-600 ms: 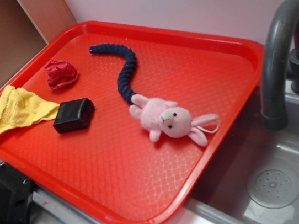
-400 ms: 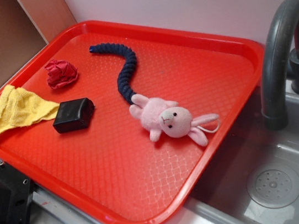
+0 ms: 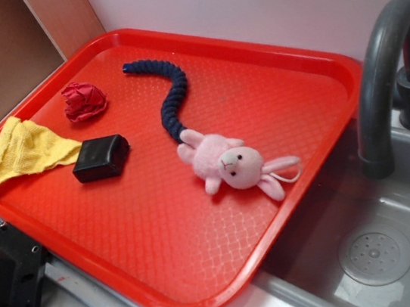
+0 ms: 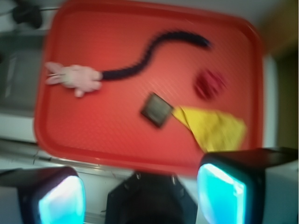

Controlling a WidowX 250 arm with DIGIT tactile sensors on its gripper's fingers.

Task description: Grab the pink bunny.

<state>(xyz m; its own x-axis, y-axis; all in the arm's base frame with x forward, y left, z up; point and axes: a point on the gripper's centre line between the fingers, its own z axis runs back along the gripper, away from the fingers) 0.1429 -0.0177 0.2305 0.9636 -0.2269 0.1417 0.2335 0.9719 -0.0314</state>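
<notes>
Fingers [image 4: 140, 193]: two pads with a cyan sheen, one at lower left [image 4: 60, 200] and one at lower right [image 4: 222, 193] of the blurred wrist view, set wide apart with nothing between them; they sit over the pale surface [image 4: 18, 126] just off the near rim of the tray, well apart from every item on it.

Red tray [image 3: 163, 236]: textured plastic, raised rim, one corner overhanging the grey sink [image 3: 402, 248].

Pink bunny [image 3: 230, 165]: pale pink plush, lying on the tray floor toward the sink side, head and both long ears pointing at the sink-side rim, dark bead eyes visible, a thin loop at the ears. In the wrist view the pink bunny [image 4: 74, 77] lies near the left rim, ears outward.

Dark blue braided rope [image 3: 170, 93]: curved from the tray's back area down to the bunny; its lower end touches or lies just beside the bunny's hind part.

Red wadded cloth ball [image 3: 83, 100]: near the tray's left back corner, apart from the rope.

Black block [image 3: 100, 157]: small, rounded edges, near the tray's left side.

Yellow cloth [image 3: 21, 152]: draped across the left rim, its tip touching or just beside the black block.

Grey faucet [image 3: 385, 75]: curved spout, standing beside the sink, right of the tray.
</notes>
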